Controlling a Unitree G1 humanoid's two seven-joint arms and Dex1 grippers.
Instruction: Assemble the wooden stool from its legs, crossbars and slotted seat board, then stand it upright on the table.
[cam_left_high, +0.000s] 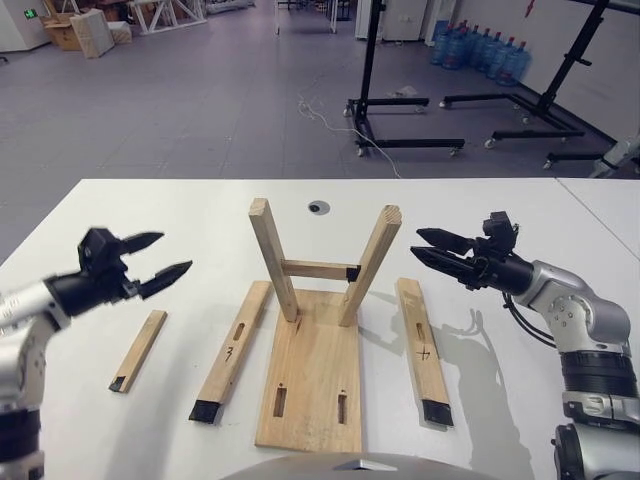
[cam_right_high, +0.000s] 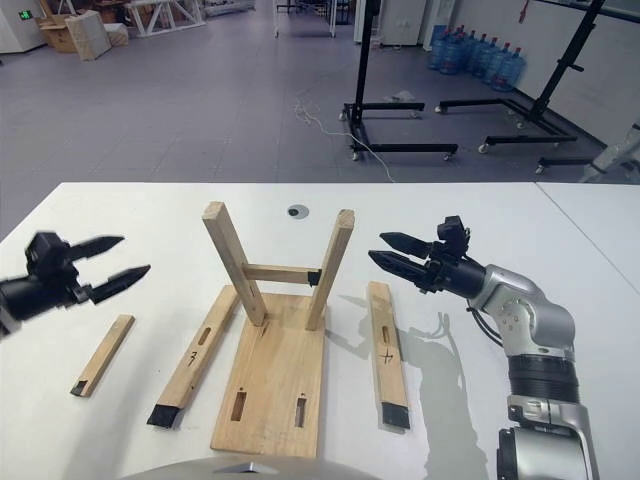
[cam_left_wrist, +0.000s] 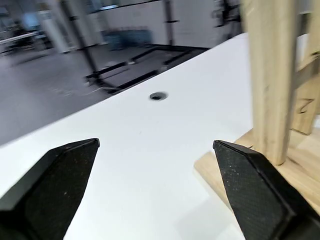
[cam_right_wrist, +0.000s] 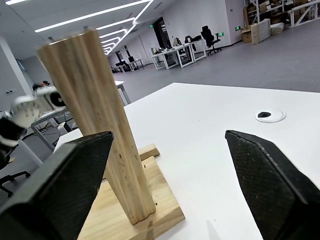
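Note:
The slotted seat board (cam_left_high: 312, 375) lies flat on the white table (cam_left_high: 180, 215). Two legs (cam_left_high: 274, 258) (cam_left_high: 370, 264) stand in its far slots, leaning apart, joined by a crossbar (cam_left_high: 318, 269). A loose leg (cam_left_high: 233, 350) lies left of the board and another (cam_left_high: 422, 349) lies right of it. A short crossbar (cam_left_high: 139, 349) lies further left. My left gripper (cam_left_high: 158, 259) hovers open to the left of the standing legs, holding nothing. My right gripper (cam_left_high: 427, 246) hovers open just right of the right standing leg (cam_right_wrist: 102, 130), holding nothing.
A round cable hole (cam_left_high: 318, 208) sits in the table behind the legs. Black wheeled stands (cam_left_high: 405, 105) and water bottles (cam_left_high: 480, 47) are on the floor beyond the table. A second table (cam_left_high: 610, 205) adjoins on the right.

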